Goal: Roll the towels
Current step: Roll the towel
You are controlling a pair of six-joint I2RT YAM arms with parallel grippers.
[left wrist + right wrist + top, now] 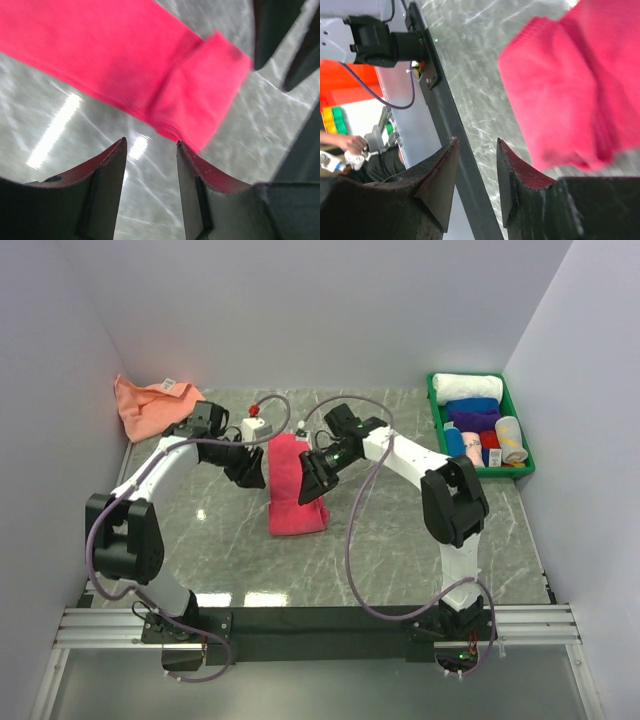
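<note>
Crimson pink soft cloth towel (297, 502) lies as a long folded strip mid-way across the grey marbled surface (420, 540), nearer its far edge (one end doubled over), flanked by left hand (256, 476) and right hand (307, 486), both with fingers parted, gripping nothing.

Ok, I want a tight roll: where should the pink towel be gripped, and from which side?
Probably the near short end of the pink towel, pinching one corner from each long side. It lies flat as a narrow strip running near to far, leaving that edge free.
</note>
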